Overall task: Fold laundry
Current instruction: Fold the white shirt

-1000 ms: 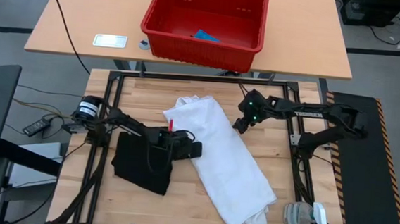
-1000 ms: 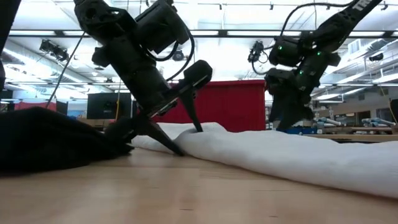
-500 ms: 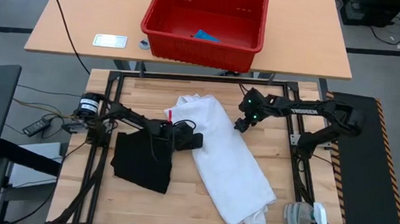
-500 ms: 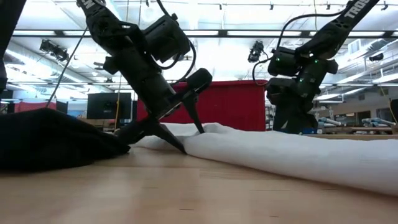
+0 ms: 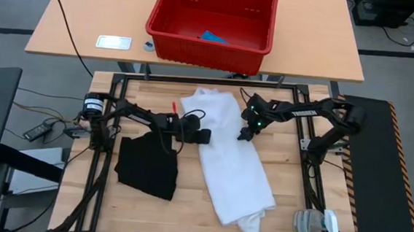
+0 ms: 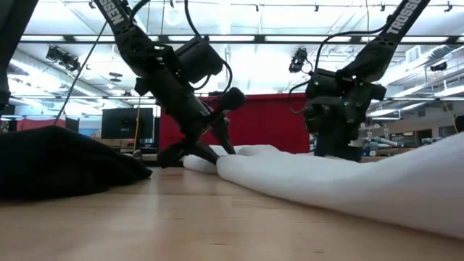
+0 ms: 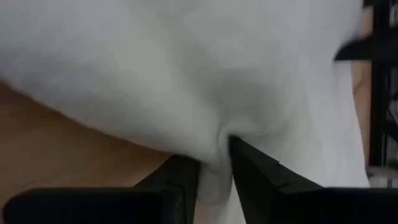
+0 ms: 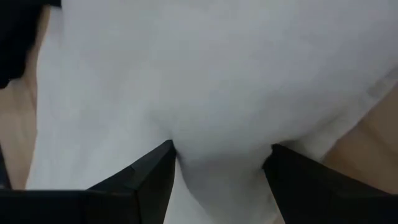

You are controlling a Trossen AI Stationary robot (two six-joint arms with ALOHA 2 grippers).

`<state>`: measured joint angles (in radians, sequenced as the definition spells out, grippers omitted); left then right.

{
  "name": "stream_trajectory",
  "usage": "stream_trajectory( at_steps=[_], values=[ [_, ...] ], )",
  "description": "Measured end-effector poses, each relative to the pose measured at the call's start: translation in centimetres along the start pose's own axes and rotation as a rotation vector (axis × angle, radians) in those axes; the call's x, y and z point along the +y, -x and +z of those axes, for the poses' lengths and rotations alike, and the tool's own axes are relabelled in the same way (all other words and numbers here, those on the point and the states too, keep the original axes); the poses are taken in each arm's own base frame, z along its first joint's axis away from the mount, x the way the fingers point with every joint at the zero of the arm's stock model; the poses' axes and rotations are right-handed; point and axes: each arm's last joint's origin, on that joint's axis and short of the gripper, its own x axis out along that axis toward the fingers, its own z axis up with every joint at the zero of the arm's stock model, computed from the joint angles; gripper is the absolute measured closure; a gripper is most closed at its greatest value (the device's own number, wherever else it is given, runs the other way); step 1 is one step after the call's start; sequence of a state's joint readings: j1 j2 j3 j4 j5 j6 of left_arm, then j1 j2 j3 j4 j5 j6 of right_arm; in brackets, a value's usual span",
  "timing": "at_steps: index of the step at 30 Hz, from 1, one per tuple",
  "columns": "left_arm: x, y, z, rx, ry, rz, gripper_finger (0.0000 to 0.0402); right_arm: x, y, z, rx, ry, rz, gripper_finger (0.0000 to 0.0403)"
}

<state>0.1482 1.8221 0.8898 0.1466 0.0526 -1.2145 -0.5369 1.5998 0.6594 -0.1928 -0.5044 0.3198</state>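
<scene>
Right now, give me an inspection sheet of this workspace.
Surface: wooden table in a black frame, bare wood at the front.
Job's things: white T-shirt lying lengthwise mid-table; black garment folded to its left; blue piece inside the red basket.
Clutter: clear bottle at the front right corner.
Grippers: left gripper pinching a T-shirt fold; right gripper open, straddling the cloth.
Cables: black cable across the rear table.
Surroundings: white card on the rear table.
</scene>
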Motion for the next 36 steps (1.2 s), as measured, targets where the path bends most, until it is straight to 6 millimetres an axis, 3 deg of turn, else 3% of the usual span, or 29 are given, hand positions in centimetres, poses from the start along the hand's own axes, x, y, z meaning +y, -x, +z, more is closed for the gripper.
stream_trajectory(
  at_steps=[5, 12, 19, 24, 36],
  values=[
    [0.6, 0.1, 0.0, 0.076, 0.042, 0.039, 0.0309, -0.1, -0.5, 0.7, -0.064, -0.155, -0.014, 0.0161],
    [0.7, 0.0, -0.3, 0.056, 0.087, 0.084, 0.0258, 0.2, -0.6, 0.6, -0.093, -0.247, -0.051, 0.0164],
    [0.9, 0.0, 0.0, 0.062, 0.050, 0.082, 0.0241, 1.2, 2.3, 0.4, -0.230, -0.298, -0.187, 0.0164],
    [1.0, -0.1, -0.3, 0.063, -0.030, 0.093, 0.0245, 1.5, 3.7, 0.3, -0.298, -0.222, -0.299, 0.0164],
    [1.3, -0.1, 0.1, 0.025, -0.169, 0.119, 0.0246, -0.1, -1.1, 1.4, -0.170, -0.157, -0.076, 0.0168]
  ],
)
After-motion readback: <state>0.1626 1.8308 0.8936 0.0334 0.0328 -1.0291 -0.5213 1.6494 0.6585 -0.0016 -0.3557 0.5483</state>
